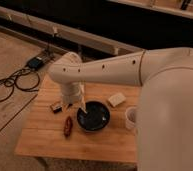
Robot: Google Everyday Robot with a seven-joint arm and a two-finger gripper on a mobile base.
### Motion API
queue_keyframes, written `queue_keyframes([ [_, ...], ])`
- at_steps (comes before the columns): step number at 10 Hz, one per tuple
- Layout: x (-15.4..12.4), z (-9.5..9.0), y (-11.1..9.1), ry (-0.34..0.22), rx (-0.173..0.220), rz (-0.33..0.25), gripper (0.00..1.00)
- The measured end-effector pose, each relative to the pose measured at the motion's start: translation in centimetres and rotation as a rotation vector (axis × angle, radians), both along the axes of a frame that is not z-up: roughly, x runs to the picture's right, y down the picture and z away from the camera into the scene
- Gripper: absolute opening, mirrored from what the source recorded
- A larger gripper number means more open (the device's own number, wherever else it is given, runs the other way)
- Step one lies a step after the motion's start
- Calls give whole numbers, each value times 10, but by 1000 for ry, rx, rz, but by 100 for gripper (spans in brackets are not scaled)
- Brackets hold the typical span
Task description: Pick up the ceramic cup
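Note:
The ceramic cup (130,117) is small and white and stands on the wooden table (50,140) at the right, partly hidden behind my white arm. The wide dark bowl (94,116) sits at the table's middle, left of the cup. My gripper (74,104) hangs from the arm over the table just left of the bowl, well left of the cup. One pale fingertip (83,107) is high above the bowl's far-left rim.
A small dark packet (55,107) lies left of the gripper and a reddish-brown object (68,126) lies in front of it. A pale block (116,99) lies behind the bowl. Cables and a box (35,62) lie on the floor to the left.

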State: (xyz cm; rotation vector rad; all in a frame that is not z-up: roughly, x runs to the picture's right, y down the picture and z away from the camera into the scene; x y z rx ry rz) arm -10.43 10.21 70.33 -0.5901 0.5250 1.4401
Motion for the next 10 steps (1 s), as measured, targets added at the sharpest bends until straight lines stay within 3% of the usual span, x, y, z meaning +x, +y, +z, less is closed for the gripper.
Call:
queue_keyframes([
  [4,5,3,2,-8,-12,1,65],
  [6,38,17,3,5,-34,21,65],
  [10,113,39,-3,62,-39,69,65],
])
